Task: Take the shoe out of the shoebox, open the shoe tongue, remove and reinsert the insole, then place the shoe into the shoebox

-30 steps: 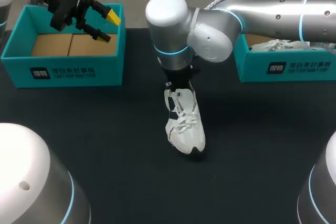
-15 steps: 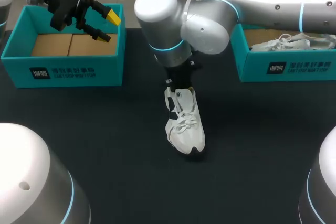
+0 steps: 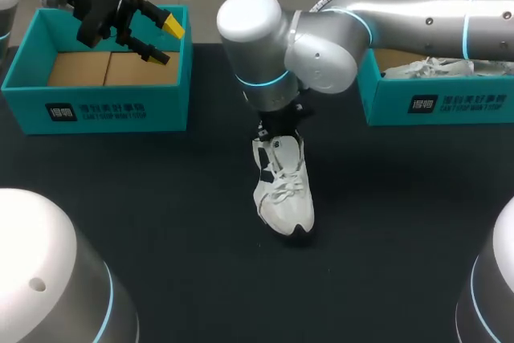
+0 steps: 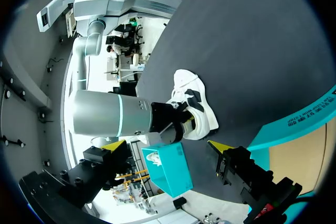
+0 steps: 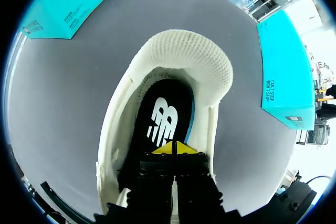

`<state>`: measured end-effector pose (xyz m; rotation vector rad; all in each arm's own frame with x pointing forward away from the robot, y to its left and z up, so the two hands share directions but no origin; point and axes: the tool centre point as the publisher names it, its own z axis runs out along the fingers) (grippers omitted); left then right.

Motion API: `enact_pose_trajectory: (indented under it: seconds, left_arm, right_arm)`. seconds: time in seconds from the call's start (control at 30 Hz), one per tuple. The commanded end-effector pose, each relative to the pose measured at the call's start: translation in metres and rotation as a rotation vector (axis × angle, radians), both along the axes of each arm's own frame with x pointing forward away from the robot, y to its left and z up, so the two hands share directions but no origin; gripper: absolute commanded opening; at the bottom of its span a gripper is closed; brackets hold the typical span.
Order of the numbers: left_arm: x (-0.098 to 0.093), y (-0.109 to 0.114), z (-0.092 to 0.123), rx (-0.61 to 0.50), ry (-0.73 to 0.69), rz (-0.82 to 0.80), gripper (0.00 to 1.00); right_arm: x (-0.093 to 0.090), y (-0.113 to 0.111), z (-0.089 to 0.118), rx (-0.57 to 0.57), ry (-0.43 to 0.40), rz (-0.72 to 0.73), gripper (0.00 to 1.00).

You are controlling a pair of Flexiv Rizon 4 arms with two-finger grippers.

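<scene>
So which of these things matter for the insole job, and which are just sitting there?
In the job: shoe, insole, right gripper inside the shoe, empty shoebox.
Lying about: second shoebox with white contents; left gripper, open above the empty shoebox.

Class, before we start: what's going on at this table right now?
The white shoe stands on the black table, outside both teal boxes, the left shoebox and the right shoebox. The right gripper is down in the shoe's opening with its fingers together, tips just over the black insole. Whether it has hold of the insole cannot be seen. The left gripper hangs open above the left shoebox, holding nothing.
</scene>
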<state>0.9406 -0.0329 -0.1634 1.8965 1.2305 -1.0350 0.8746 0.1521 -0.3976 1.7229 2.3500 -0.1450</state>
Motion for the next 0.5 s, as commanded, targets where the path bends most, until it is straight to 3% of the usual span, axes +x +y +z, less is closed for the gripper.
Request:
enact_pose_trajectory:
  seconds: [0.03,0.5]
  left_arm:
    - [0.001,0.0,0.0,0.002,-0.001,-0.002,1.0]
    - [0.001,0.0,0.0,0.002,-0.001,-0.002,1.0]
  right_arm:
    - [0.004,0.003,-0.013,0.001,0.015,0.001,0.0]
    - [0.003,0.009,-0.028,0.054,0.042,0.024,0.0]
